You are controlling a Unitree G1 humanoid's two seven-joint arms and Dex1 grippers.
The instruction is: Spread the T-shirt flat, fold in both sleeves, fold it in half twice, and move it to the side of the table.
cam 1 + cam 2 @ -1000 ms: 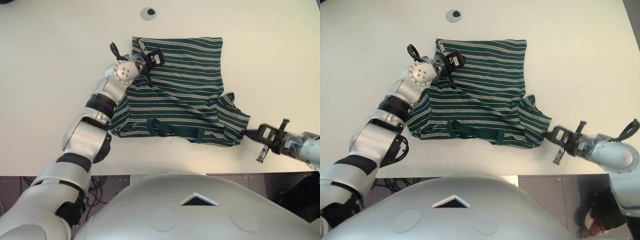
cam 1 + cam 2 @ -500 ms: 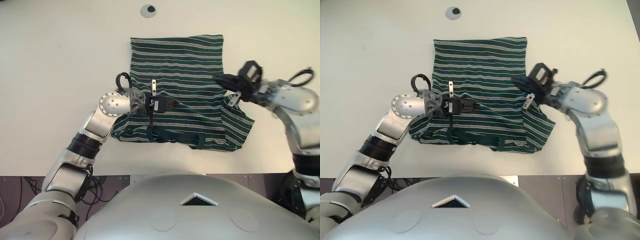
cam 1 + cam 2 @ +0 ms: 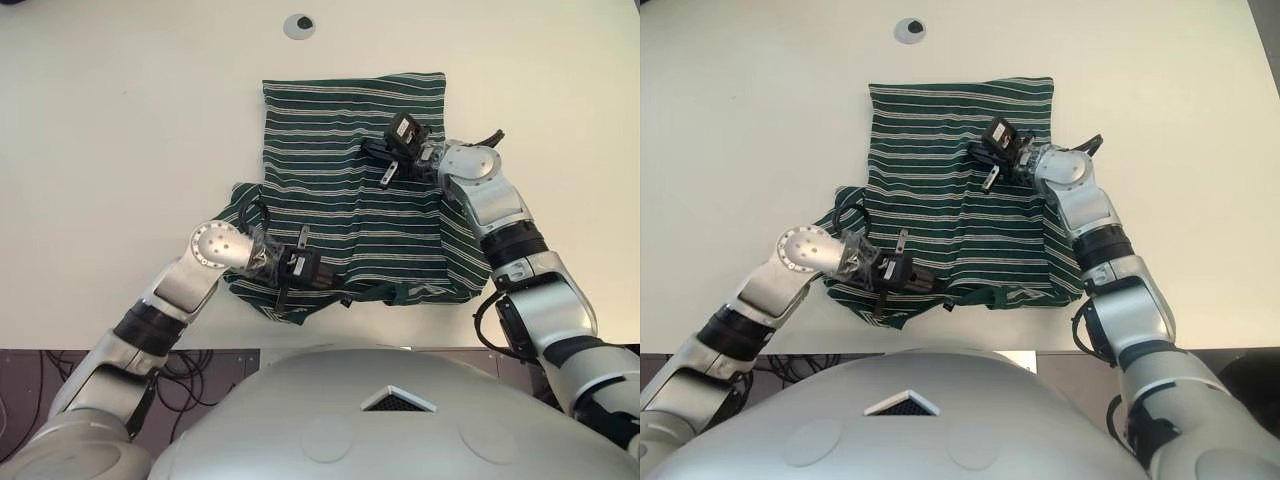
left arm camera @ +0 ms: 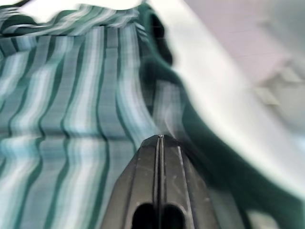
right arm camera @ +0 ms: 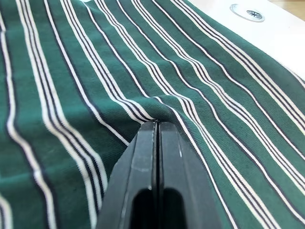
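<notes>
White table runs across both eye views, with dark cables hanging below its near edge on the left. One round grommet is set into the tabletop at the far side, well apart from the cloth. One green striped T-shirt lies in the middle of the table. Its far part lies flat and square, while its near part is rumpled, with a bunched fold at the near-left corner and the neck opening at the near edge.

Two arms are over the shirt. The left arm comes in from the near-left corner, elbow off the table edge and forearm angled across the near-left of the cloth. The left gripper points toward the robot's right, just inside the near edge. Its fingers are pressed together, the tip touching a raised fold of cloth. Whether cloth is caught between them cannot be told from the blurred wrist view.

The right arm reaches forward along the shirt's right side, its forearm lying over that edge and hiding part of it. Its wrist bends inward, so the right gripper points left over the middle of the shirt. Those fingers are closed on a small pucker of striped fabric.
</notes>
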